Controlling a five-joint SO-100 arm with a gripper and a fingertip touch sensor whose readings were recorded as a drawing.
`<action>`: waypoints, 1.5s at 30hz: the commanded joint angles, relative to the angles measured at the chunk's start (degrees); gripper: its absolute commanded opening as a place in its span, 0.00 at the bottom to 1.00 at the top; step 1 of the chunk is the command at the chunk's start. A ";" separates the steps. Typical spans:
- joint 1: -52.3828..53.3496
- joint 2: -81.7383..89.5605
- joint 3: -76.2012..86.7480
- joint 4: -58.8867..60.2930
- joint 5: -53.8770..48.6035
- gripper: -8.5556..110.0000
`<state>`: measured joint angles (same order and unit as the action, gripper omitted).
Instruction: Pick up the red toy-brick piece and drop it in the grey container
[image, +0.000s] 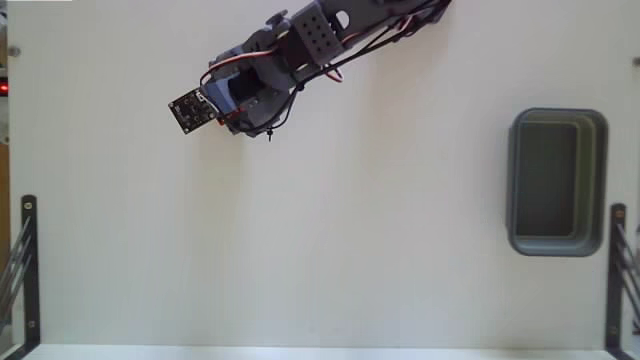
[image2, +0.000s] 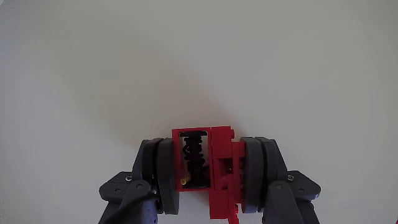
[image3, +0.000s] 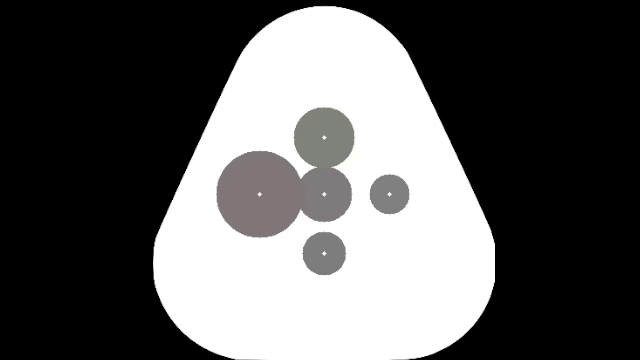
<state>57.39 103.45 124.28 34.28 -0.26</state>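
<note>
In the wrist view the red toy-brick piece sits clamped between two dark grey fingers, its dark inner side facing the camera. My gripper is shut on it above bare white table. The fixed view shows the arm reaching from the top toward the upper left, with the gripper under the wrist camera board; the brick is hidden there. The grey container stands far off at the right side of the table, with nothing visible inside.
Black metal brackets stand at the table's lower left and lower right edges. White tabletop stretches between the arm and the bin.
</note>
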 joint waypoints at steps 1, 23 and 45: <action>1.18 0.73 0.57 -0.55 0.26 0.53; 1.18 2.11 -2.33 3.73 0.26 0.53; 1.18 4.48 -15.13 18.90 0.26 0.53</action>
<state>57.39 103.54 113.03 51.24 -0.26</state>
